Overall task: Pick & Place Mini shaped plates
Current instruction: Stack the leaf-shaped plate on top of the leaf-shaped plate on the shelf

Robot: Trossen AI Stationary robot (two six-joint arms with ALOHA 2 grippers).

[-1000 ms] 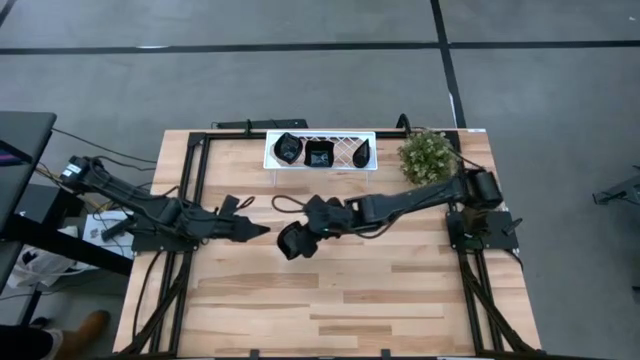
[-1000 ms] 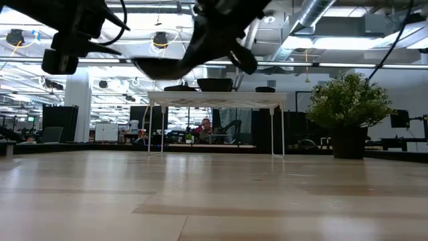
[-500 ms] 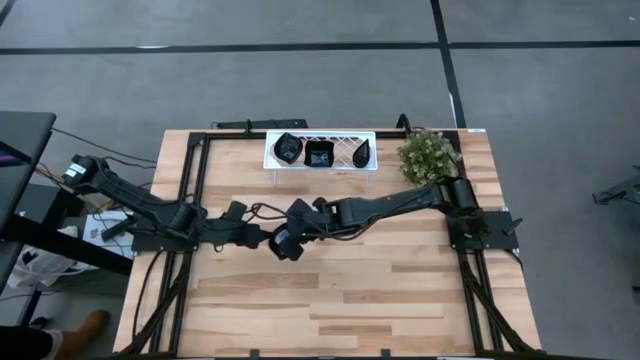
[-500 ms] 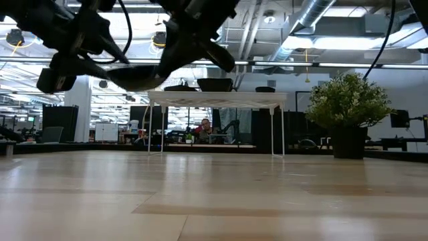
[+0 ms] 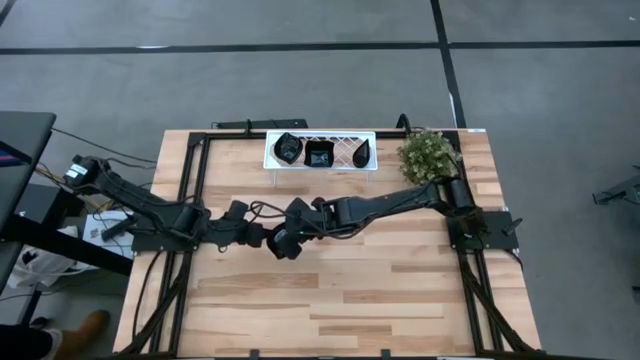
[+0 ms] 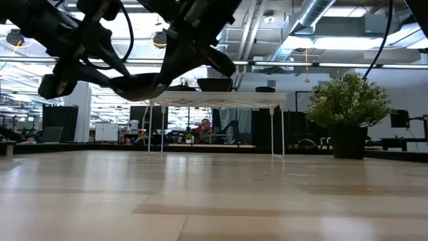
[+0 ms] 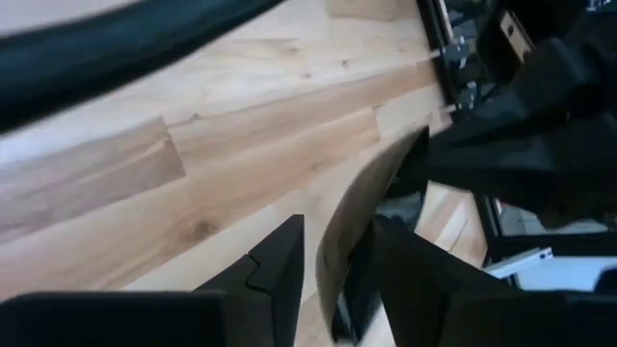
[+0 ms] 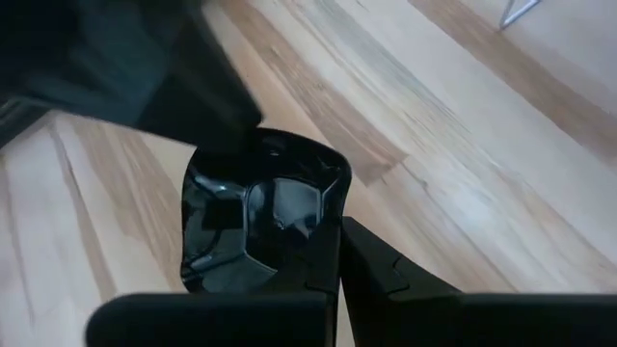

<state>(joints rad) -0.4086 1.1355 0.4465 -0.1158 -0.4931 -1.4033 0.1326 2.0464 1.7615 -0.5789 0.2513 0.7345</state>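
Note:
A squarish black mini plate (image 8: 262,214) with a wavy rim hangs over the table's middle left (image 5: 284,244), with my right gripper (image 5: 295,232) shut on it. My left gripper (image 5: 264,238) stands open at the plate's opposite side. Its two fingers straddle the rim, which shows edge-on (image 7: 349,224) between them. In the low view the plate (image 6: 137,86) sits well above the wood. Three more black plates lie in the white lattice tray (image 5: 345,152) at the far edge. My right gripper pinches the plate's rim at one corner (image 8: 328,224), one finger over the inside of the dish and one outside it. The fingers slant down from the table's right. The plate is lifted clear, roughly level, hollow side up. My left gripper: I cannot tell whether its fingers (image 7: 280,270) touch the rim.
A green potted plant (image 5: 428,156) stands at the far right, next to the tray. Black frame rails (image 5: 196,175) run along the table's left and right sides. Bare wood (image 5: 350,300) fills the near half of the table.
My right gripper has carried the plate toward the table's left edge and a little down. My left gripper has sunk and come in at the plate's far rim, and its fingers have drawn closer together around that rim.

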